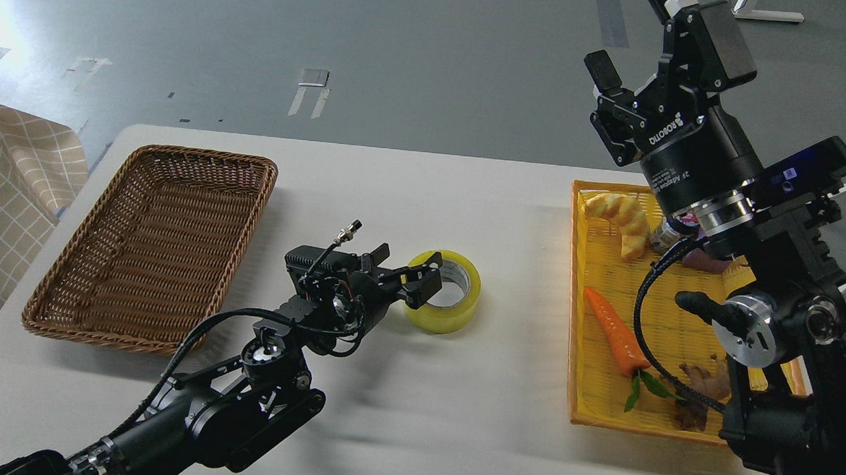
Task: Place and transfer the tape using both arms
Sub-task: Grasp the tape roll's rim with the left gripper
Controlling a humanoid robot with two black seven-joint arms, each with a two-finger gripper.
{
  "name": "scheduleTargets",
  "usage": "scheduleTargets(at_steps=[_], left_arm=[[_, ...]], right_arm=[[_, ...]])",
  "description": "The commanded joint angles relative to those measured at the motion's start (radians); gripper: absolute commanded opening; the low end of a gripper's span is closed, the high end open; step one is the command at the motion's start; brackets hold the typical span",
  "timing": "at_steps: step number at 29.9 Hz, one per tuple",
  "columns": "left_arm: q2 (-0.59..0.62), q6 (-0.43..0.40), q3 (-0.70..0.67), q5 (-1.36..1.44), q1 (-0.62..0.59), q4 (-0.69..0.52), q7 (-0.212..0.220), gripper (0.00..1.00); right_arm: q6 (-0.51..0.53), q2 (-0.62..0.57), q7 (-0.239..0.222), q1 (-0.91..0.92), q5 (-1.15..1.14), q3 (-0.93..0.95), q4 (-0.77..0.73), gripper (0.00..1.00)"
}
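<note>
The left gripper [421, 279] straddles the tape [445, 291] wall, fingers apart — it should close squarely before lifting; the right gripper [622, 96] waits open.

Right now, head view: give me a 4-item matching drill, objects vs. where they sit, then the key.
Things:
1. tape
2. carrot
3. brown wicker basket
4. right hand

Places:
A. raised above the yellow tray's far end
B. on the table's left side, nothing visible in it
C. lying in the yellow tray
D. mid-table, with the left hand at its rim

Pairs: 1-D, 2-C, 3-B, 4-A
</note>
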Motion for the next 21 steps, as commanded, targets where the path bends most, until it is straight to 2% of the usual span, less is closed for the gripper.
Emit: scheduleTargets(at_steps=[1,8,13,21], left_arm=[[-0.011,0.001,0.017,0.0,-0.004,0.0,-0.002,0.98],[-0.002,-0.001,0.046,0.0,-0.034,0.044,0.0,0.98],[0.037,-0.001,0.133,0.0,-0.096,0.067,0.0,0.98],[0.045,0.001,0.175,0.0,-0.104,0.089,0.0,0.98]], right_arm=[[0.001,0.0,-0.001,-0.009,0.0,0.009,-0.001,1.0],[0.001,0.0,0.0,-0.012,-0.002,0.012,-0.002,1.0],[0.001,0.0,0.0,-0.012,-0.002,0.026,-0.006,1.0],[0.001,0.0,-0.001,-0.015,-0.002,0.029,-0.009,1.0]])
